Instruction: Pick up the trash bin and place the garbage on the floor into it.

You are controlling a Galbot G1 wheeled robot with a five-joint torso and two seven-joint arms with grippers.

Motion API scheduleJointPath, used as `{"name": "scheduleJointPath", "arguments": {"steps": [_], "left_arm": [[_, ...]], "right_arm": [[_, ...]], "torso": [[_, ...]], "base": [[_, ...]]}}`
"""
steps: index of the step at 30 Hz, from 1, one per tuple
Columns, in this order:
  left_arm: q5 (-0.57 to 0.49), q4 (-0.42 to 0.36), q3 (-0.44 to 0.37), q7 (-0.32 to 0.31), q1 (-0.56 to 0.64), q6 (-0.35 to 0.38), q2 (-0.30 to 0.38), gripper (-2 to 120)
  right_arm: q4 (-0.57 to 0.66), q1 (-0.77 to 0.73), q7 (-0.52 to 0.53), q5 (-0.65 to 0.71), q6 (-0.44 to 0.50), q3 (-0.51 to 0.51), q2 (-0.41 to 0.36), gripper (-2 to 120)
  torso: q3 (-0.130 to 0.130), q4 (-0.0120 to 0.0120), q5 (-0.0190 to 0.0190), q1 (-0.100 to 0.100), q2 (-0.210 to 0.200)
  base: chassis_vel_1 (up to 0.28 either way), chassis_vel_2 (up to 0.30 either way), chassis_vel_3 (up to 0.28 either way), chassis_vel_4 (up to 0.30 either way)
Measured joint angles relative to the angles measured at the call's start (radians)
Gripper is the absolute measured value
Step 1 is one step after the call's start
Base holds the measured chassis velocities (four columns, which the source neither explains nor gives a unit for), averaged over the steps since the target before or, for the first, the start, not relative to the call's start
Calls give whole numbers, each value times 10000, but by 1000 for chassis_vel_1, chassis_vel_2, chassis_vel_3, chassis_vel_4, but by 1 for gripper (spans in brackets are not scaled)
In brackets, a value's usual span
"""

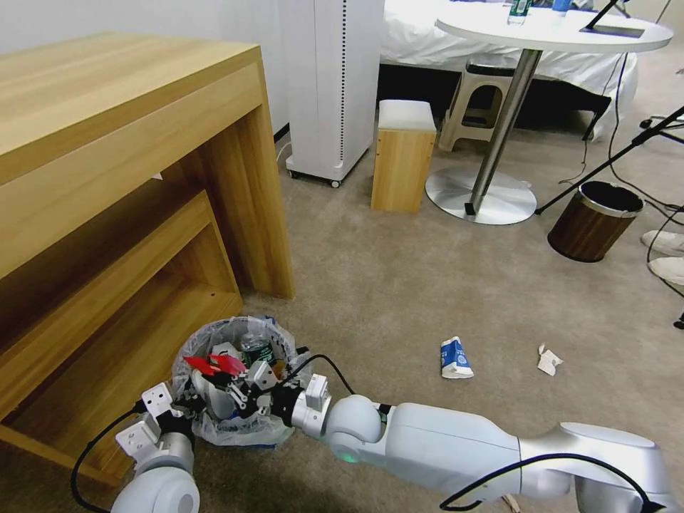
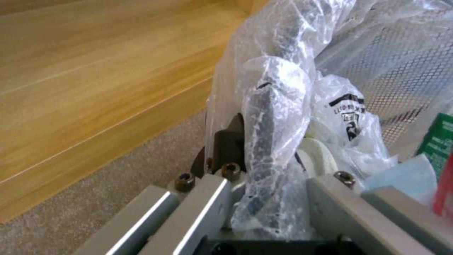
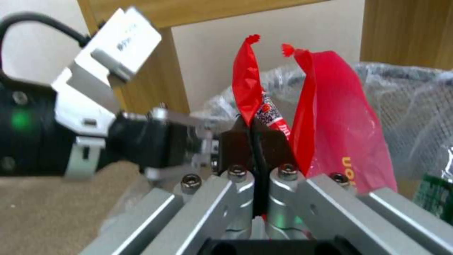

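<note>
The trash bin (image 1: 235,427), lined with a crinkly white bag, stands on the beige floor (image 1: 399,285) by the wooden desk. My left gripper (image 1: 194,396) is shut on its bag-covered rim (image 2: 271,117). My right gripper (image 1: 232,382) hangs over the bin's mouth, shut on a red wrapper (image 1: 214,365) that stands up from its tips (image 3: 330,134). A green-label bottle (image 1: 258,353) lies inside the bin. A blue-white carton (image 1: 454,358) and a crumpled white tissue (image 1: 548,360) lie on the carpet to the right. White slippers (image 1: 666,244) sit at the far right edge.
The wooden desk (image 1: 142,142) with its low shelf rises just left of the bin. A brown bin with a metal rim (image 1: 595,219), a round pedestal table (image 1: 499,192), a wooden box stool (image 1: 403,153), a white appliance (image 1: 331,85) and tripod legs with cables (image 1: 613,157) stand farther back.
</note>
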Motion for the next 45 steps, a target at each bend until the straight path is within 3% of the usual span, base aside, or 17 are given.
{"name": "scheduleJointPath", "arguments": {"steps": [5,6,8,21,26,29,32,37,40,45], "left_arm": [[-4,22,-1,0,4,-10,10,1],[-7,22,-6,0,4,-13,13,1],[-9,21,-9,0,2,-14,13,1],[-1,-39,-107,0,102,-27,-16,1],[39,-97,-149,0,178,-36,-40,1],[82,-167,-213,0,263,-41,-69,1],[114,-205,-227,0,301,-42,-89,1],[138,-233,-220,5,319,-42,-97,1],[158,-290,-215,7,382,-42,-83,1],[181,-374,-211,15,457,-46,-63,1]], "right_arm": [[19,-29,93,-34,1,-2,-42,0],[60,-33,101,-22,-12,0,-71,7],[82,-36,111,-14,-21,2,-90,8],[1154,-106,382,230,-191,448,-672,61],[1788,-257,593,490,-284,944,-930,74],[2435,-441,895,905,-471,1772,-1131,90],[2730,-557,1134,1172,-641,2469,-1284,97],[3103,-775,1611,1655,-1003,3635,-1486,100],[3435,-1080,2025,2092,-1414,5055,-1795,100],[3684,-1475,2435,2560,-1718,6329,-2119,100]], "torso": [[0,1,0,0,0],[0,1,0,0,0],[0,1,0,0,0],[0,1,0,0,0],[0,0,0,0,0],[0,1,1,0,0],[0,2,0,0,0],[0,1,2,0,0],[0,0,1,0,0],[0,1,2,0,0]], "base": [[0,0,0,0],[0,0,0,0],[0,0,0,0],[0,0,0,0],[0,0,0,0],[0,0,0,0],[0,0,0,0],[0,0,0,0],[0,0,0,0],[0,0,0,0]]}}
